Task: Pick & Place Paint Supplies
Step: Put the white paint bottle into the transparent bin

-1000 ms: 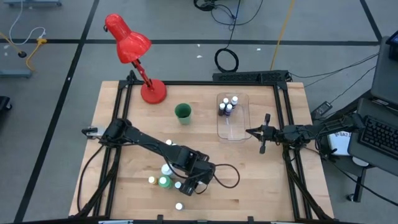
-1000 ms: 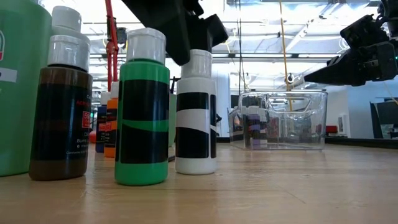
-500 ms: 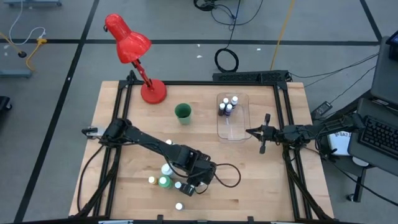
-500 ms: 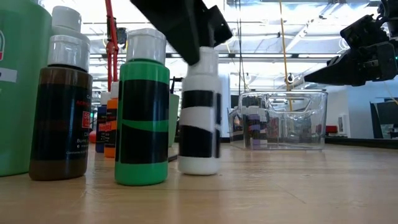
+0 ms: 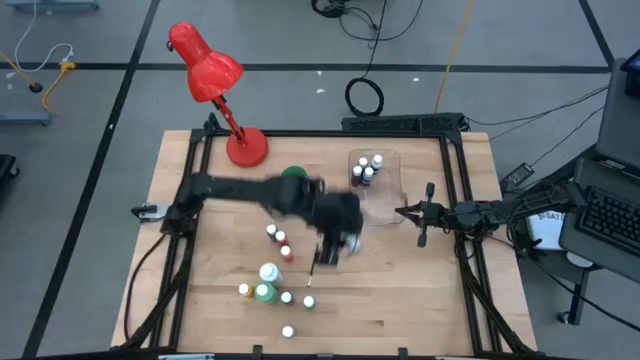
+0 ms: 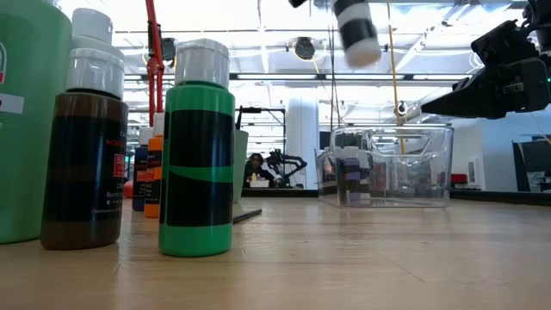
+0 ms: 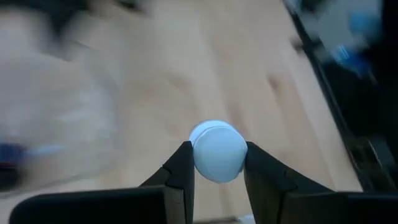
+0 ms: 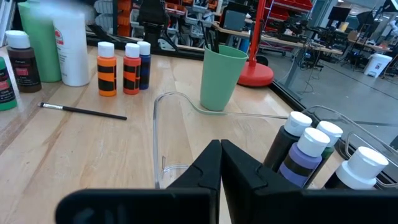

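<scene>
Paint bottle (image 7: 217, 151), small and white-capped, is sitting clenched between the two fingers of the left tool (image 7: 217, 163), its cap facing the wrist camera and its long axis running away toward the counter (image 7: 205, 68) below. In the low view the same bottle (image 6: 355, 32) is hanging clear of the wood near the top centre of the frame, white with a dark band, slightly tilted. From above, the left tool (image 5: 340, 232) is blurring at mid-frame, just left of the clear tray (image 5: 375, 205), so the tray is lying to the right of the carried bottle and slightly toward the upper edge of the picture.

Judging by this, the bottle is being carried to the tray; the coming move looks like a short travel up the picture and slightly rightward, and a descent into the upper end of the tray, where a few bottles (image 5: 366, 170) are already standing. The tray wall is the thing most likely to catch the bottle's base.

The green cup (image 5: 293, 172) is standing just up and left of the arm. More bottles (image 5: 265, 281) and a brush (image 5: 312, 271) are waiting at lower centre. The right tool (image 5: 423, 226), fingers pressed together and empty, is resting just right of the tray.
</scene>
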